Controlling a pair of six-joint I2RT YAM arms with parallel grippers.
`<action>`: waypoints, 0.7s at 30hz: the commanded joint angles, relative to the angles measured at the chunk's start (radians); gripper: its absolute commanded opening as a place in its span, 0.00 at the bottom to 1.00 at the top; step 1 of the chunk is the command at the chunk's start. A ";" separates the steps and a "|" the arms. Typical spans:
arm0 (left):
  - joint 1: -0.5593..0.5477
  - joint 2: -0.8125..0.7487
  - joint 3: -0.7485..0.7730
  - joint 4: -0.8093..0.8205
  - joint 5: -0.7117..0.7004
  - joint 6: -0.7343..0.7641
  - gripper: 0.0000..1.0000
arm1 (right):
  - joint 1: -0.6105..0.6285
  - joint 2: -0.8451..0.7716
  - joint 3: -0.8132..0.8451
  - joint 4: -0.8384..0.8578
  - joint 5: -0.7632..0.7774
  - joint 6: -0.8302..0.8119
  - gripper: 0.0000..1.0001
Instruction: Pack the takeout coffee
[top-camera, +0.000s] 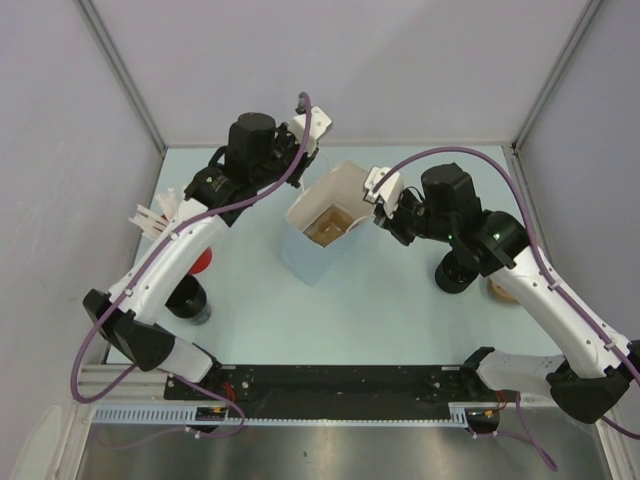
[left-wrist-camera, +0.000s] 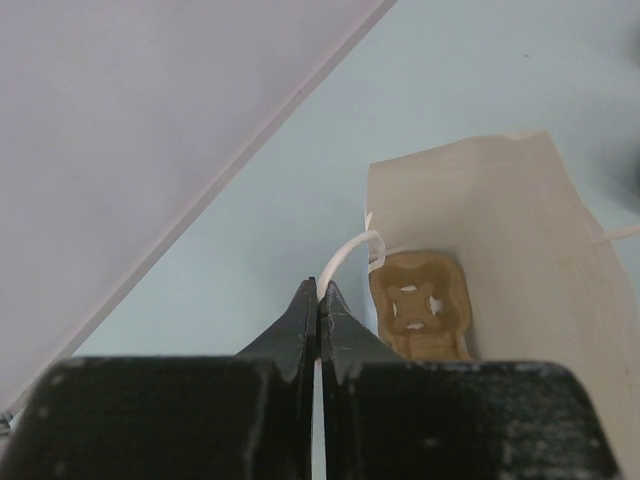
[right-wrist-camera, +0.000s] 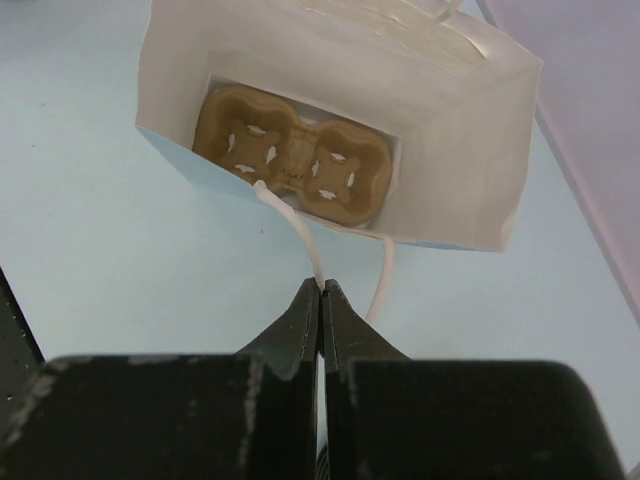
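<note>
Left claw (left-wrist-camera: 318, 300) and right claw (right-wrist-camera: 320, 288) each pinch a bag handle (right-wrist-camera: 300, 235); carrier (right-wrist-camera: 290, 165) inside.

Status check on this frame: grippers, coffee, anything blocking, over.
Left gripper and right gripper each shut on a bag handle, holding paper bag open. Takeout coffee on table, outside bag. Cup carrier in bag bottom.

Pale-blue table (top-camera: 400, 300), paper bag (top-camera: 312, 258) upright, black cup (top-camera: 455, 273) right, red cup (top-camera: 202, 262) left
</note>
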 joint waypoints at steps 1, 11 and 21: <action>-0.001 -0.018 0.025 0.022 -0.001 0.022 0.00 | 0.006 -0.018 0.008 -0.049 -0.083 -0.054 0.00; -0.006 -0.043 0.089 -0.182 0.240 0.141 0.00 | 0.063 -0.070 -0.160 -0.299 -0.172 -0.194 0.00; -0.078 -0.060 0.123 -0.357 0.439 0.201 0.00 | 0.097 -0.125 -0.273 -0.393 -0.229 -0.200 0.00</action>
